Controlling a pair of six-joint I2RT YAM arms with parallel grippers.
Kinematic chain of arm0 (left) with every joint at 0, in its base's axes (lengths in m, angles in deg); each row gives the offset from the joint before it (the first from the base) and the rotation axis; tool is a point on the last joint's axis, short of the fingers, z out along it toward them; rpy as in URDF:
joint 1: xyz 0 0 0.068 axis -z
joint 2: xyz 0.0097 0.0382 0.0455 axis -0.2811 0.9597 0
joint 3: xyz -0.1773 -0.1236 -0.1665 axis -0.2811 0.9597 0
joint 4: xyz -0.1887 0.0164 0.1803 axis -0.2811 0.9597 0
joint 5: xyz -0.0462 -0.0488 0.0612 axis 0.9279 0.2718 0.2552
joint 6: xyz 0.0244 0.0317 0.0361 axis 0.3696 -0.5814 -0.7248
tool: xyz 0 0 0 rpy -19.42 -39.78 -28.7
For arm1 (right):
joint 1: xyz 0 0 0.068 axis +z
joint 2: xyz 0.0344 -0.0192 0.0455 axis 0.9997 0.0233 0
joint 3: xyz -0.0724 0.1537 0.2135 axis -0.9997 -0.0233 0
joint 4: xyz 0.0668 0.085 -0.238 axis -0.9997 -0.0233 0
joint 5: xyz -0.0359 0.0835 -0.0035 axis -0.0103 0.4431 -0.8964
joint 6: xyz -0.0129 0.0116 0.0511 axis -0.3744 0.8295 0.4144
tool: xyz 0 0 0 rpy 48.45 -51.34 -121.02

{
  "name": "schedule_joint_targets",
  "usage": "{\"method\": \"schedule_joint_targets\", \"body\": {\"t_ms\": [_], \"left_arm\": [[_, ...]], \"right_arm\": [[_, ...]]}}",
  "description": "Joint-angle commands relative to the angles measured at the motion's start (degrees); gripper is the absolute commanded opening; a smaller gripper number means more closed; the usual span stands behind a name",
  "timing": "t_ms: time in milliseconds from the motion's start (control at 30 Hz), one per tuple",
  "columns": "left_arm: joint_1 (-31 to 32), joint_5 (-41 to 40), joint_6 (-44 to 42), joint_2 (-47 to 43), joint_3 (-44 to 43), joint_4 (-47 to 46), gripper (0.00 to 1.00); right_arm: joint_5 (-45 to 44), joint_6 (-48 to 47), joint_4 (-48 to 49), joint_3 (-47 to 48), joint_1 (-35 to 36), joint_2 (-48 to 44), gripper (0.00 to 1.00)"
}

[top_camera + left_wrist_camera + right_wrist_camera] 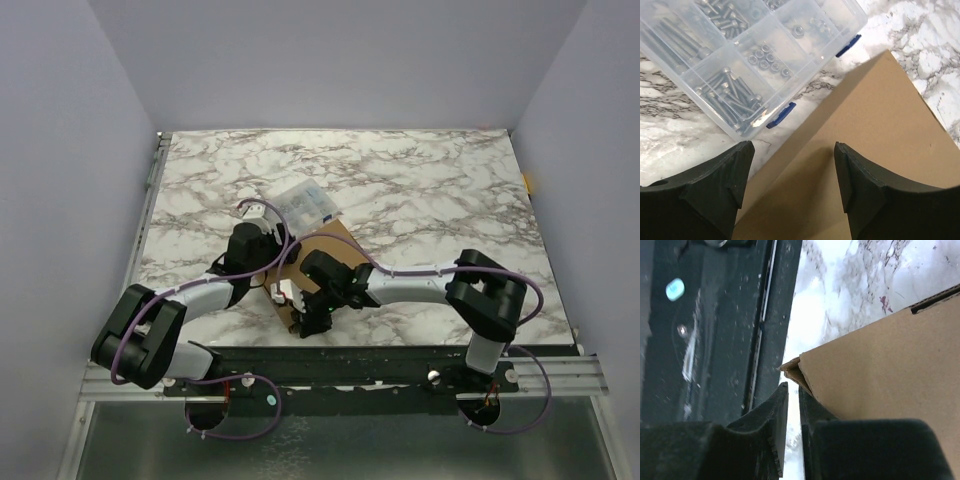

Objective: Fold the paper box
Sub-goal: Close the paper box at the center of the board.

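The paper box (pixel 335 242) is plain brown cardboard, lying near the table's front edge under both wrists. In the left wrist view its flat brown top (pixel 880 115) fills the lower right. My left gripper (pixel 792 147) is astride that top's left edge, part shut, with the cardboard between its fingers; from above it (pixel 272 240) is at the box's left side. My right gripper (pixel 793 387) is at the box's front corner (pixel 880 360), its jaws a narrow slit apart with only the table showing between them. One finger (pixel 810 410) lies against the box's folded corner edge.
A clear plastic compartment case (pixel 740 55) of screws and nuts sits just beyond the box's far left corner, also visible from above (pixel 303 203). The black front rail (pixel 715 340) runs close beside my right gripper. Marble tabletop (pixel 420 190) stretches behind and to the right.
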State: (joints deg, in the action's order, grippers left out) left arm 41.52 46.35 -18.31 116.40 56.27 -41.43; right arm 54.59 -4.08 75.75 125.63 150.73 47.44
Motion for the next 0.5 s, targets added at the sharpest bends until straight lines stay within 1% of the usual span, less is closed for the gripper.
{"method": "schedule_joint_targets", "body": {"t_ms": [0, 67, 133, 200, 267, 300, 367, 400, 467], "left_arm": [[2.97, 2.67, 6.33, -0.9, 3.55, 5.16, 0.72], [2.94, 1.39, 7.05, -1.95, 4.03, 4.96, 0.72], [2.93, 0.1, 7.35, -2.71, 4.09, 4.64, 0.72], [2.93, -0.66, 6.8, -3.22, 3.44, 4.7, 0.73], [2.56, -0.78, 6.23, -3.14, 2.17, 5.04, 0.73], [2.36, -0.74, 5.78, -2.91, 1.34, 5.55, 0.73], [1.87, -0.38, 4.6, -2.19, -0.17, 6.48, 0.73], [1.66, -0.2, 4.19, -1.75, -0.71, 6.79, 0.73], [1.3, 0.24, 3.69, -1.15, -1.25, 7.0, 0.73]], "right_arm": [[-13.95, 18.85, 9.26, 6.5, -1.68, 4.25, 0.16], [-16.32, 23.9, 10.88, 5.56, -1.71, 4.01, 0.13], [-17.33, 27.64, 12.47, 4.12, -2.01, 3.07, 0.13], [-14.18, 25.98, 11.94, 2.66, -2.54, 1.82, 0.13], [-5.14, 15.29, 8.6, 1.05, -3.14, -0.47, 0.12], [-2.64, 10.28, 6.83, -0.17, -3.15, -1.89, 0.12], [7.04, -2.94, -0.85, -1.18, -3.15, -3.77, 0.1], [10.02, -7.89, -4.62, -0.61, -3.17, -3.87, 0.1], [13.6, -13.63, -9.81, 0.92, -3.1, -2.89, 0.08]]}}
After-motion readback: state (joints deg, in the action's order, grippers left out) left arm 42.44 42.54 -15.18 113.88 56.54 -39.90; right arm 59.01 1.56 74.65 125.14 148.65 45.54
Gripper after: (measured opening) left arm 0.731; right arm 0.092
